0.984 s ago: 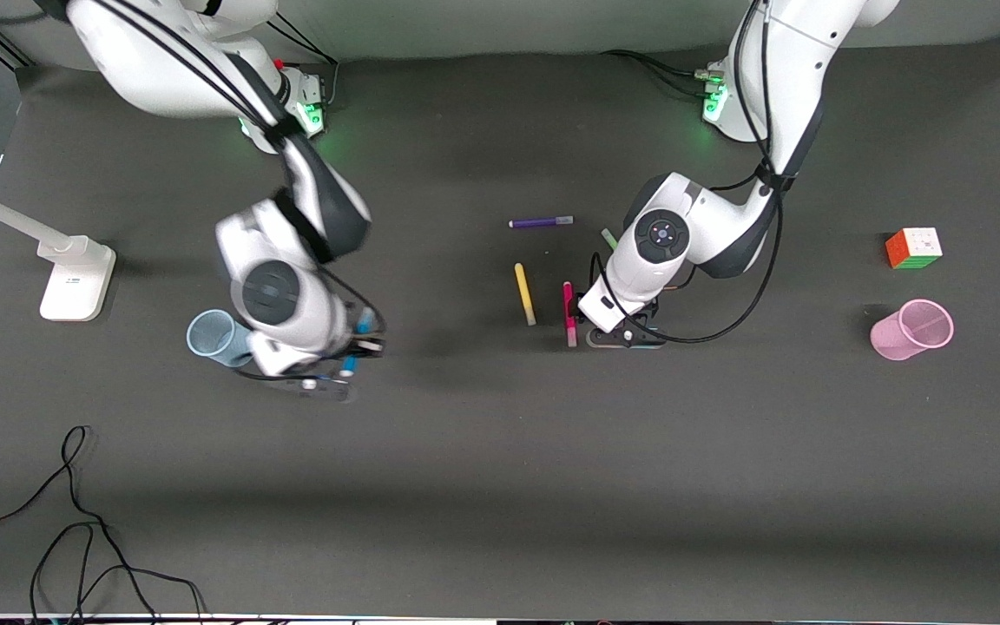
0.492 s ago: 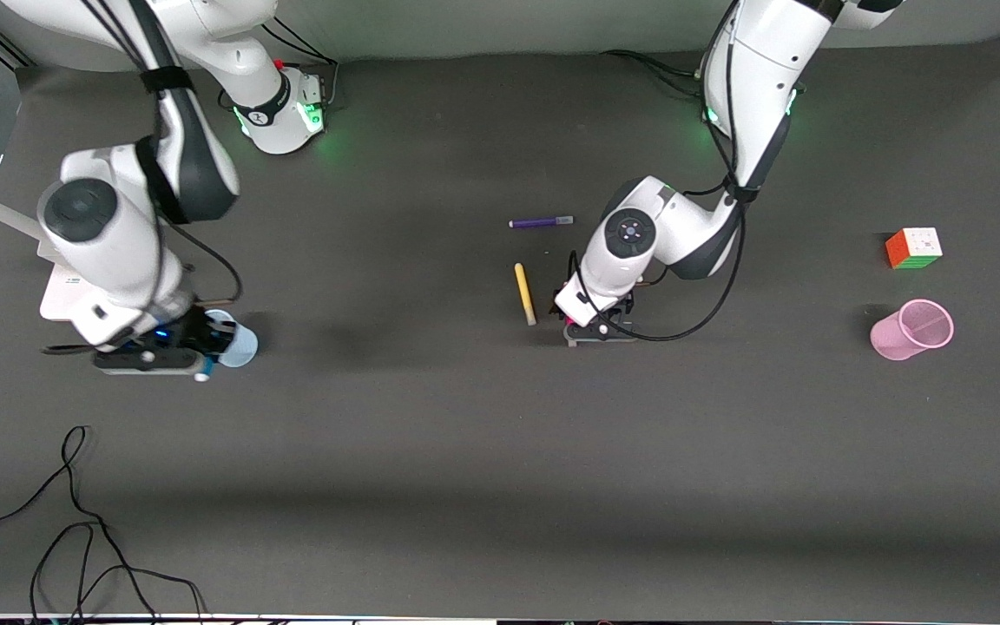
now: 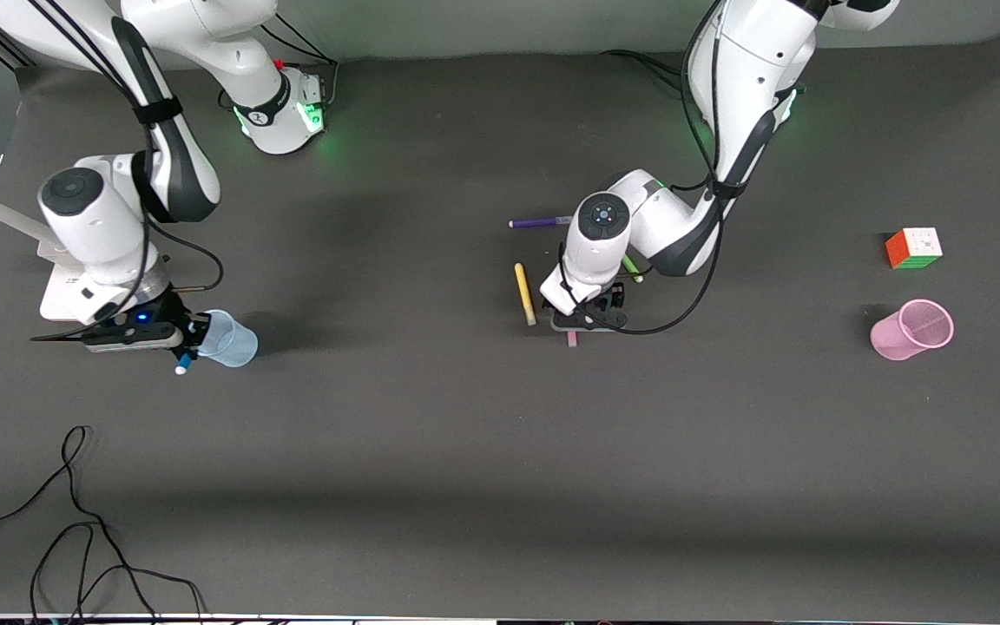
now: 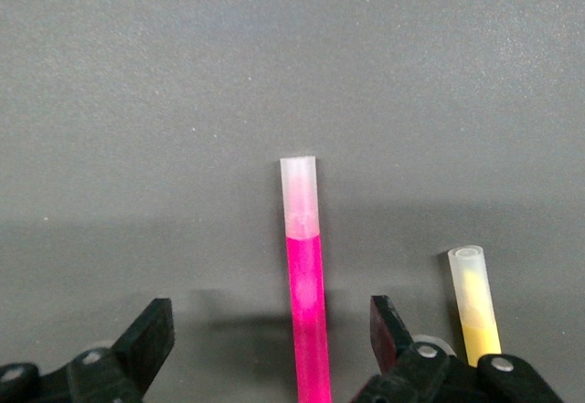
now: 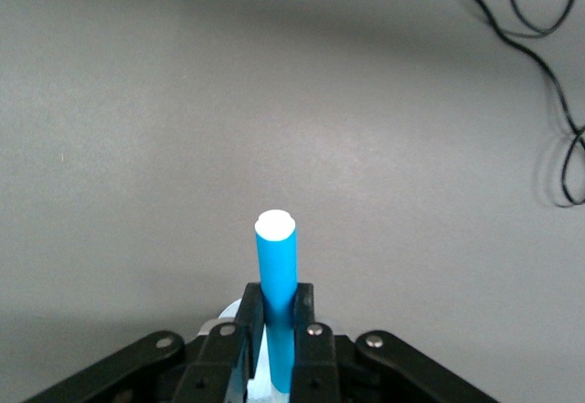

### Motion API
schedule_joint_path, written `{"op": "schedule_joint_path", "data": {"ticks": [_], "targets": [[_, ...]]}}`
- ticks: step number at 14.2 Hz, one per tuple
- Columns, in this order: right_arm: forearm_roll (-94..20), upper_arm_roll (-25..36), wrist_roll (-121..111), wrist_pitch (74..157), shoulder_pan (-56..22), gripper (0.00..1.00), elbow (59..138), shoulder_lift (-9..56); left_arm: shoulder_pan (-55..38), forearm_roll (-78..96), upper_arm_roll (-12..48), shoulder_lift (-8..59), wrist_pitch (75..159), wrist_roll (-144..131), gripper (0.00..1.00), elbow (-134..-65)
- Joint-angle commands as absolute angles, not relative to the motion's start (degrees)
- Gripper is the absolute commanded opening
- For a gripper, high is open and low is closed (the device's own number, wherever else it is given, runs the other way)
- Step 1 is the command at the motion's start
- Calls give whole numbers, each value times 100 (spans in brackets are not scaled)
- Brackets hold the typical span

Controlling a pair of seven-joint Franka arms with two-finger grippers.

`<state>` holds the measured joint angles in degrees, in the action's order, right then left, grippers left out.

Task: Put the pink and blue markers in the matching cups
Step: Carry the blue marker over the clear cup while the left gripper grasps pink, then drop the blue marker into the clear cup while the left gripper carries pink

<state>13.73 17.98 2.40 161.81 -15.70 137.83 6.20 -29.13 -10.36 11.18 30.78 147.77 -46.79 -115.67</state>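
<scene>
Neither marker was in its cup yet, so both placements were judged still to come, though each arm had one in hand or nearly so. At the right arm's end of the table, the right gripper [image 3: 180, 340] hung just beside the blue cup [image 3: 227, 339], its fingers [image 5: 239, 348] clamped on the blue marker [image 5: 275, 293]. In the front view the marker's pale tip poked out below the gripper, toward the camera, the pen tilted and not yet over the cup's mouth; its exact angle could not be told. Toward the middle of the table, the left gripper [image 3: 588, 317] was low over the pink marker [image 4: 305, 284], fingers [image 4: 151, 334] apart on either side of the barrel and not touching it. That marker lay flat, long axis running toward the front camera, paler cap at the nearer end, with the yellow pen [image 3: 524, 293] just beside it and roughly parallel. The pink cup [image 3: 911, 329] stood well apart, toward the left arm's end, empty as far as could be seen.
</scene>
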Motion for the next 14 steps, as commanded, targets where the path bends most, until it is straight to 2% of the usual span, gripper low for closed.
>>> {"op": "schedule_joint_path", "data": {"ticks": [1,4,6,7,11,12,13,14], "targets": [[1494,1819,299,16295,-1600,0,13808,606,-3059,-1300,1011,3146,14643,-4860,91,-11478],[1494,1819,299,16286,-1600,0,13808,598,-3128,-1415,1011,3252,14643,-4860,90,-11444],[1494,1819,299,16286,-1600,0,13808,606,-3155,-1424,1011,3331,14651,-4869,84,-11408],[1494,1819,290,16286,-1600,0,13799,606,-3190,-1424,1011,3340,14651,-4860,78,-11400],[1494,1819,290,16277,-1600,0,13799,606,-3164,-1652,1011,3349,14643,-4852,35,-11373],[1494,1819,290,16269,-1600,11,13799,606,-3147,-1652,1011,3340,14643,-4852,21,-11356],[1494,1819,290,16277,-1600,73,13799,624,-3120,-1644,1002,3340,14625,-4852,12,-11312],[1485,1819,281,16277,-1600,100,13799,641,-3059,-1644,1011,3340,14616,-4860,0,-11294]]}}
